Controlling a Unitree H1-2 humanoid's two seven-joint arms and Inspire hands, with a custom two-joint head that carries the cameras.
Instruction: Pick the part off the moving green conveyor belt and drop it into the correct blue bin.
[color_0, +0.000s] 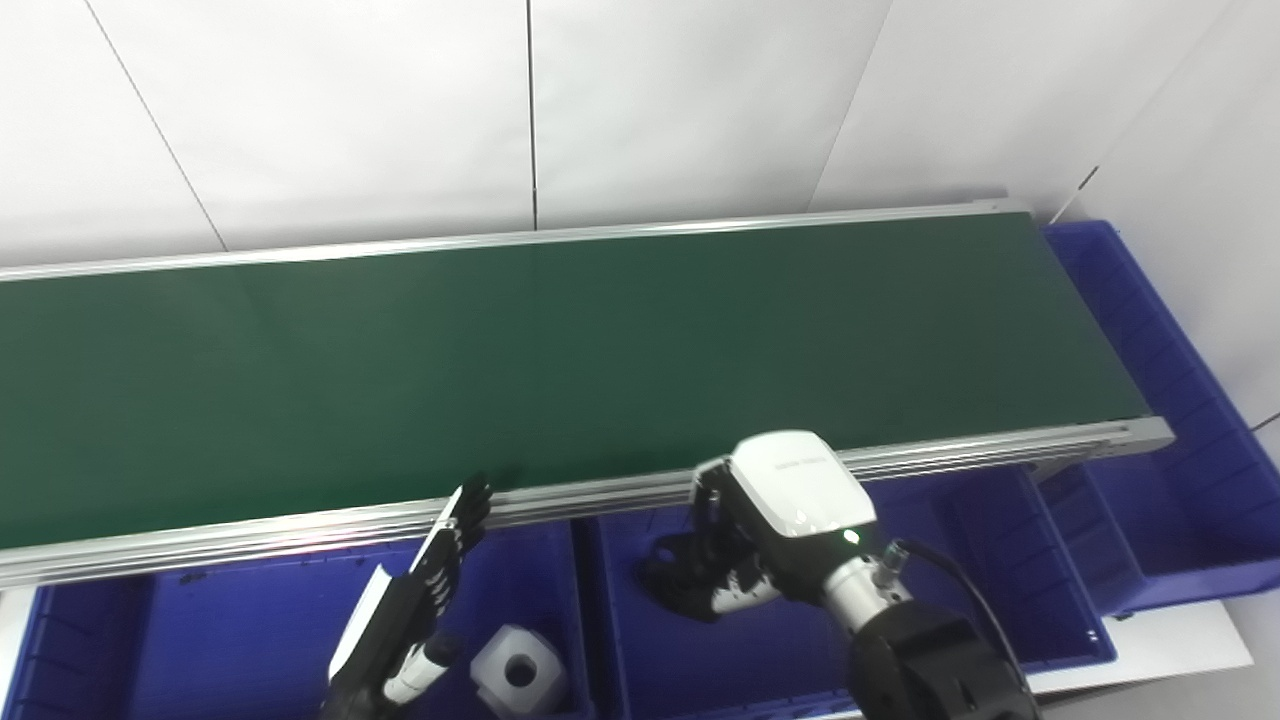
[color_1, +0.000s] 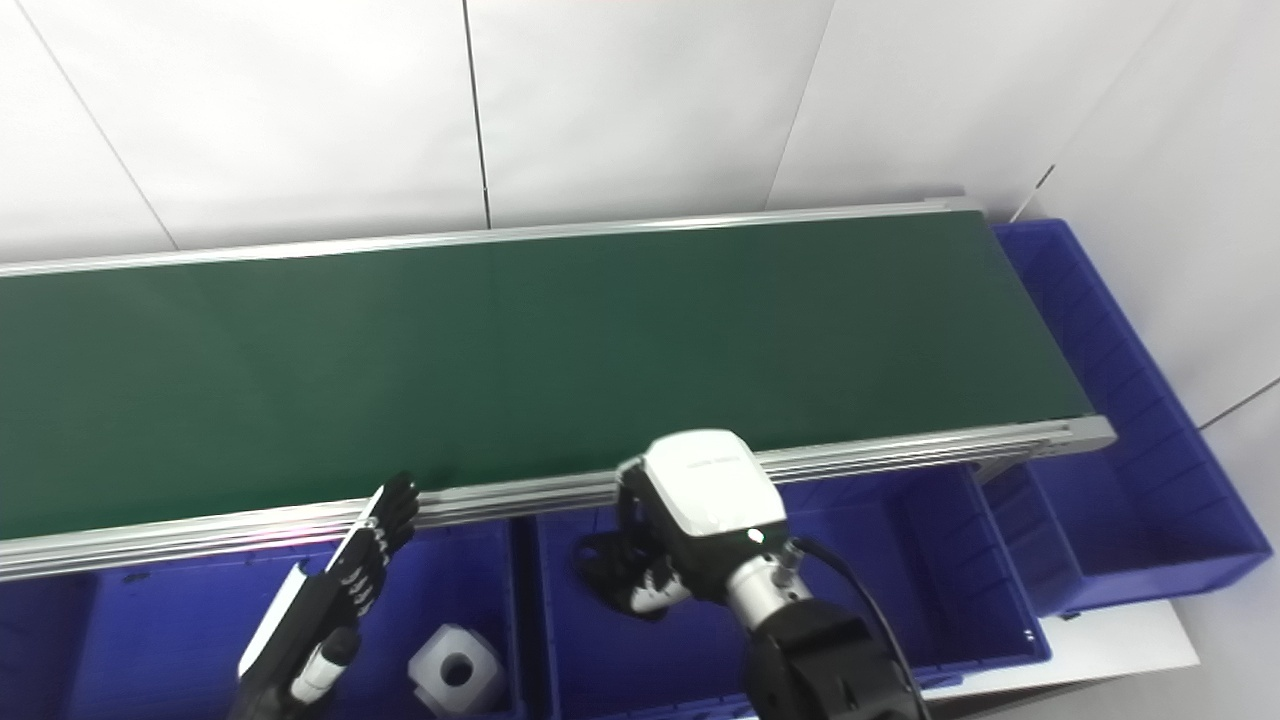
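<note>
Oddly, the green conveyor belt (color_0: 560, 350) carries nothing at this moment; the part most clearly in view is a white, blocky plastic piece with a round bore (color_0: 520, 670), lying in the left blue bin (color_0: 240, 620) just beside the left robot hand (color_0: 440, 560). That robot hand is flat, fingers straight and together, holding nothing, its tips near the belt's aluminium rail (color_0: 600, 495). The right robot hand (color_0: 720, 560) hangs over the middle blue bin (color_0: 1000, 560), fingers curled downward; whether anything sits inside them I cannot tell. Judging by its look, the part should be light, rigid and somewhat slick, not fragile. A pinch across two opposite flat sides seems safer than the rounded corners.
</note>
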